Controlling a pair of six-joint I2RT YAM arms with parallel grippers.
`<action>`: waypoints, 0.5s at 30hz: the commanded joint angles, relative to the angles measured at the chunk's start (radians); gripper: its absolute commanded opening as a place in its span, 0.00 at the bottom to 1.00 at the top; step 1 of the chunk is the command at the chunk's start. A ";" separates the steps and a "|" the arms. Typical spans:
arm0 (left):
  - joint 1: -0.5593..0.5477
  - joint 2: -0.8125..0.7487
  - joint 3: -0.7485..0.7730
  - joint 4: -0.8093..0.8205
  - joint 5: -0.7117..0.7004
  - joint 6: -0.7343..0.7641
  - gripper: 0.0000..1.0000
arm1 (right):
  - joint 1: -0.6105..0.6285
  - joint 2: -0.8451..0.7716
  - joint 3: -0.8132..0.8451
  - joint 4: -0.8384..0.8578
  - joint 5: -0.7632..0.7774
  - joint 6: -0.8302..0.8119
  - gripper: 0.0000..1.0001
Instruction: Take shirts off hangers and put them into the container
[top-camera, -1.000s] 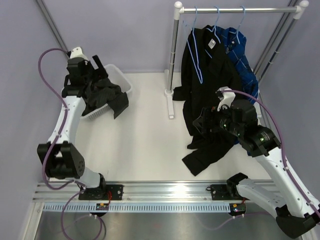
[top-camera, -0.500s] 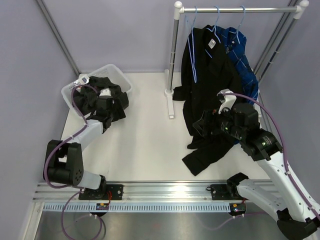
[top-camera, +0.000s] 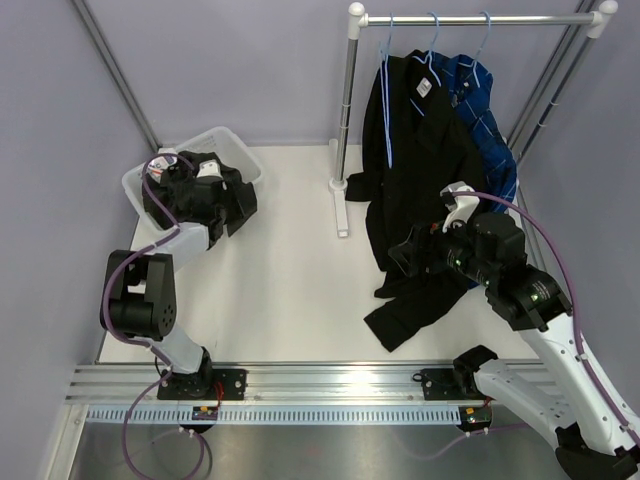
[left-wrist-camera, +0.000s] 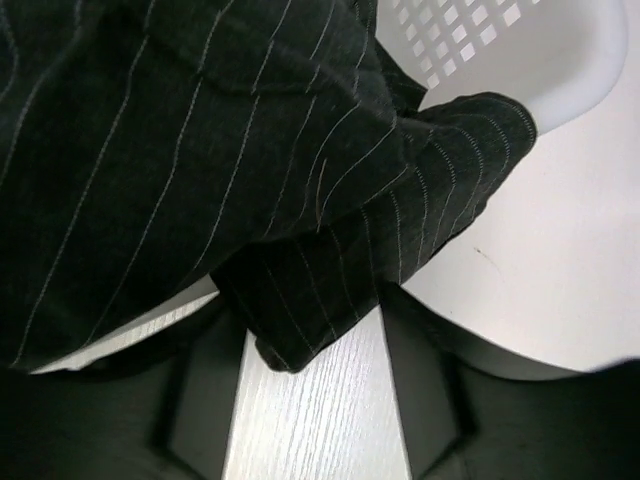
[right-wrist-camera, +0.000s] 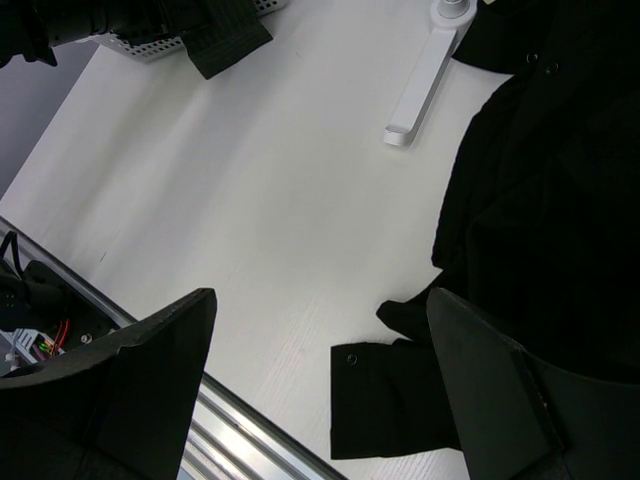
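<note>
Left arm drops low at ten o'clock, left gripper (left-wrist-camera: 310, 400) fingers apart beneath the pinstriped shirt (left-wrist-camera: 150, 150) draping the container (top-camera: 232, 148); right gripper (right-wrist-camera: 320, 350) gapes over white table (top-camera: 290, 280), lavender walls (top-camera: 250, 60).

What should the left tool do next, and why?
Probably close the left tool on the cuff of the pinstriped shirt lying between its fingers, then lift it into the container: that sleeve hangs over the rim onto the table.

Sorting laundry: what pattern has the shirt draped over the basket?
Charcoal pinstriped shirt; left wrist view.
</note>
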 joint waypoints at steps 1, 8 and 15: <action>-0.001 0.017 0.059 0.076 0.021 0.013 0.50 | -0.002 -0.005 0.002 0.017 0.002 0.001 0.96; -0.001 -0.032 0.133 -0.065 0.088 -0.013 0.00 | -0.002 0.008 0.029 0.009 0.013 -0.002 0.96; 0.054 -0.085 0.384 -0.283 0.084 -0.026 0.00 | -0.002 0.030 0.066 -0.016 0.018 -0.001 0.96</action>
